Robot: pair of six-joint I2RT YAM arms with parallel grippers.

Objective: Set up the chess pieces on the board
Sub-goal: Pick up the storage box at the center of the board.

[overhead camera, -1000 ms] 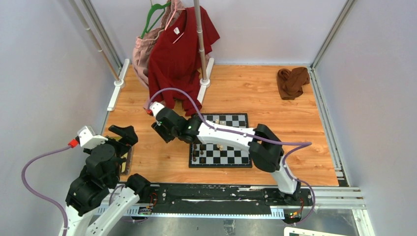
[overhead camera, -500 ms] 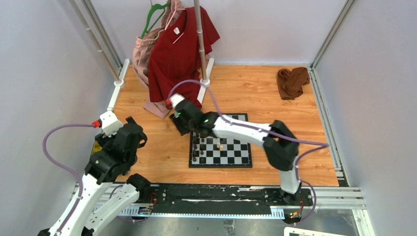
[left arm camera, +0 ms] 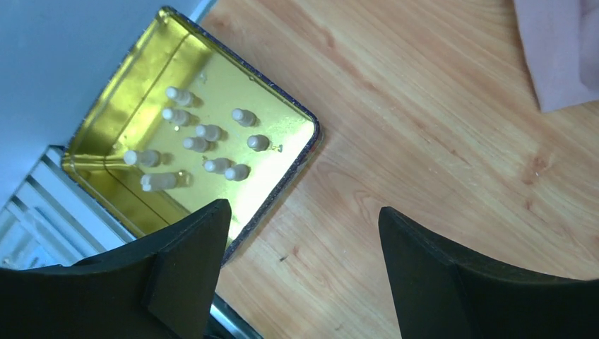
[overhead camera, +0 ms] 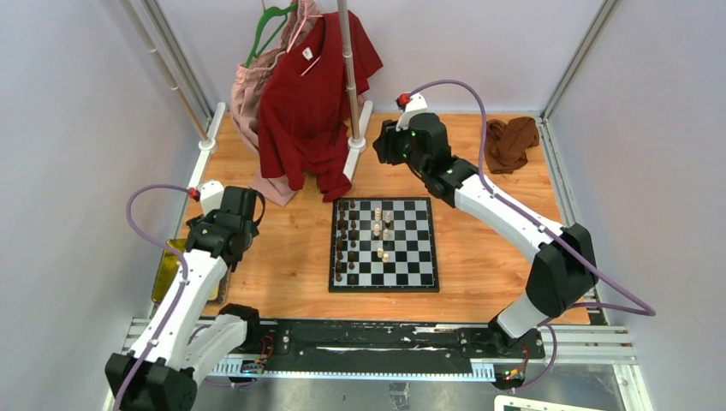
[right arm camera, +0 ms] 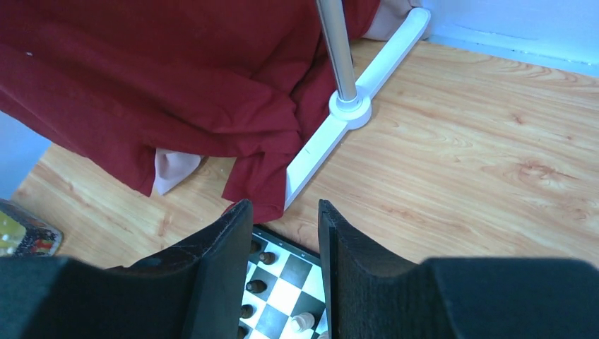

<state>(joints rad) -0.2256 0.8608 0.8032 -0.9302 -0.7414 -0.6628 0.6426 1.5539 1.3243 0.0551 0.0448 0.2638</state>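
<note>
Dark chess pieces [overhead camera: 342,247] line the board's [overhead camera: 411,257] left side; cream pieces [left arm camera: 208,131] lie in a tin [left arm camera: 152,67] left of it. Left pincer [left arm camera: 302,212] spread, empty; right pincer [right arm camera: 285,212] beyond the board, parted, seemingly empty.

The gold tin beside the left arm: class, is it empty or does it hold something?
Not empty. The left wrist view shows the gold tin open-topped, with several cream chess pieces on its floor.
</note>
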